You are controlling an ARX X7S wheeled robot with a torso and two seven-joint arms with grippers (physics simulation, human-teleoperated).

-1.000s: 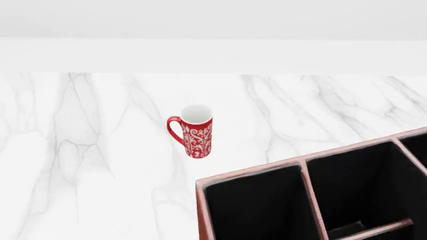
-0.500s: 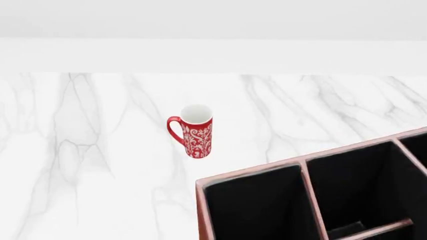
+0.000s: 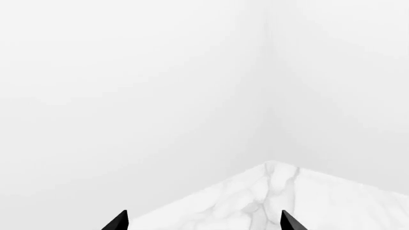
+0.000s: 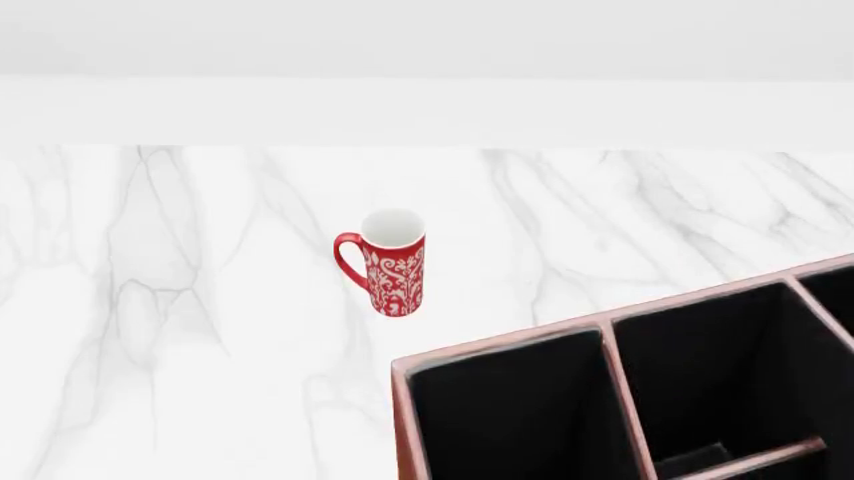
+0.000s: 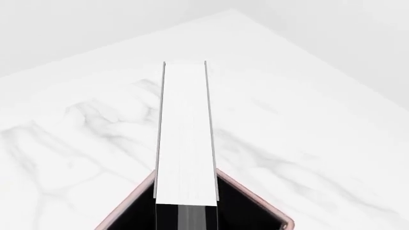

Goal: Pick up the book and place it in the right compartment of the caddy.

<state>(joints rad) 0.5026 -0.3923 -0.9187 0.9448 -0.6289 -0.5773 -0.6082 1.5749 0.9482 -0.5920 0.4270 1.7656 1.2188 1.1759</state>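
White marble counter point(image 4: 200, 300), plain walls. Book point(image 5: 185, 134) is off the counter, on edge in the right wrist view, apparently held by the right claw, pads not visible, w/ its near end over a caddy point(image 4: 534, 400) corner. Left claw point(image 3: 203, 221) spread, empty. Left: lower book into right compartment, let go.

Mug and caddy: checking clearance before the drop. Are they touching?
Apart. The head view shows bare marble between the mug and the caddy rim.

Mug point(image 4: 390, 262): red with white scrollwork, white inside. Caddy point(image 4: 514, 348): reddish-brown rim, black interior. Book point(image 5: 185, 139): white page edges. Tabletop point(image 4: 160, 300): white marble, grey veins. Left fingers point(image 3: 118, 222): black.
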